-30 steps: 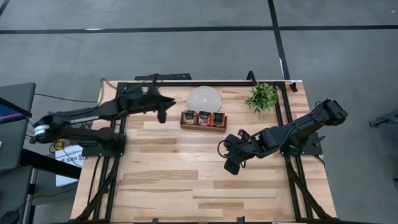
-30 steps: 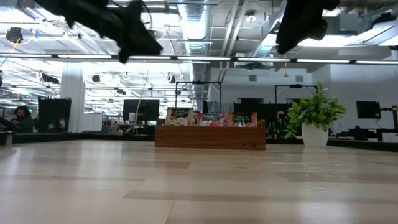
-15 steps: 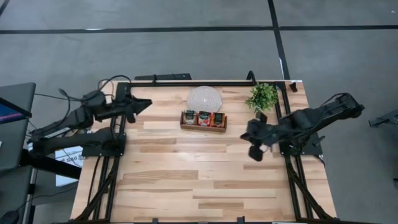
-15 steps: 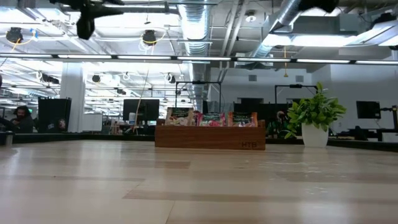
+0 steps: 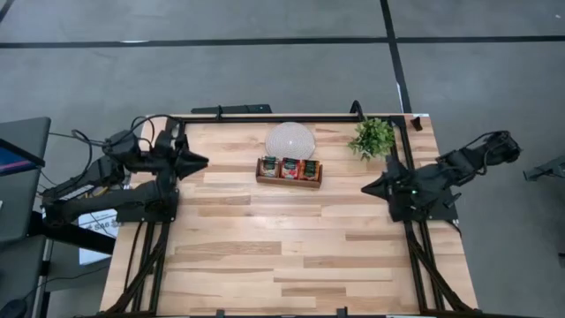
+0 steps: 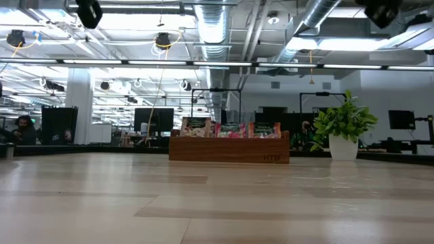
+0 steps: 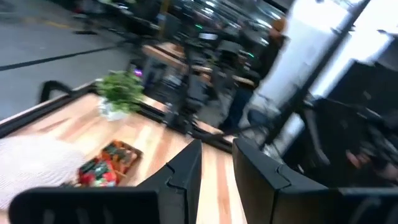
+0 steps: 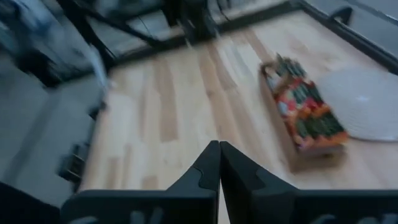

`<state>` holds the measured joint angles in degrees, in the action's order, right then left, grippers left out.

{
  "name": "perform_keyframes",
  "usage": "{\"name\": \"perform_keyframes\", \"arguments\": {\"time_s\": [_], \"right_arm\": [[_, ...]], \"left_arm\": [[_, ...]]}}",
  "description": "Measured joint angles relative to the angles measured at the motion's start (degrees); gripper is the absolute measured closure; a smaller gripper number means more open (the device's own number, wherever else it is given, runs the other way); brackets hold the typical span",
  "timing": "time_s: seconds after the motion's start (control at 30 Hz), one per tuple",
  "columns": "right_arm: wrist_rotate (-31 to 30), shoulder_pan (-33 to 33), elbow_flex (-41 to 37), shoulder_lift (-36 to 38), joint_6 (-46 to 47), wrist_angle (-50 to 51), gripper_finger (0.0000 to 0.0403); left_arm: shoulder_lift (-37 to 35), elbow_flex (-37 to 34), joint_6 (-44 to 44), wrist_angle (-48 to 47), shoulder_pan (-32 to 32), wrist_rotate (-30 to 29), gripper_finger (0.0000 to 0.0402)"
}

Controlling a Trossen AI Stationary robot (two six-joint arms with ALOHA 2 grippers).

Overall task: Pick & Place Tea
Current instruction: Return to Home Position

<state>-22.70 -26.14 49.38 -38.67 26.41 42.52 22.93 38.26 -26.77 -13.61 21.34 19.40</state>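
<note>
Holds left gripper [image 5: 190, 162] over left worktop [image 5: 265, 252] edge, fingers slightly parted, nothing gripped. Holds right gripper [image 5: 366, 188] at right edge, fingers pressed together, empty. Stores tea [image 5: 289, 168] in wooden tray [image 5: 289, 183], far centre.

Grey concrete floor [image 5: 265, 53], exposed ceiling ducts [image 6: 215, 27], office monitors [image 6: 153, 120] behind.

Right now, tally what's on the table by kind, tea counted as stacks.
Wooden tray: 1
Tea stacks: 3, one per compartment
Potted plant: 1
Pale round dish: 1
Total: 6
Uncounted: left pincer and right pincer, at the table's side edges.
</note>
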Motion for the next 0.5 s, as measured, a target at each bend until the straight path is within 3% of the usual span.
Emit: {"name": "perform_keyframes", "arguments": {"time_s": [0.23,0.5], "right_arm": [[0.0,-3.1,-18.3,20.6,0.1,-14.6,0.0399],[0.1,-4.2,-24.4,36.9,8.9,-12.5,0.0399]], "left_arm": [[0.2,-3.9,4.5,7.7,0.0,8.2,0.0318],[0.2,-17.1,0.7,25.3,0.0,12.4,0.0318]]}}
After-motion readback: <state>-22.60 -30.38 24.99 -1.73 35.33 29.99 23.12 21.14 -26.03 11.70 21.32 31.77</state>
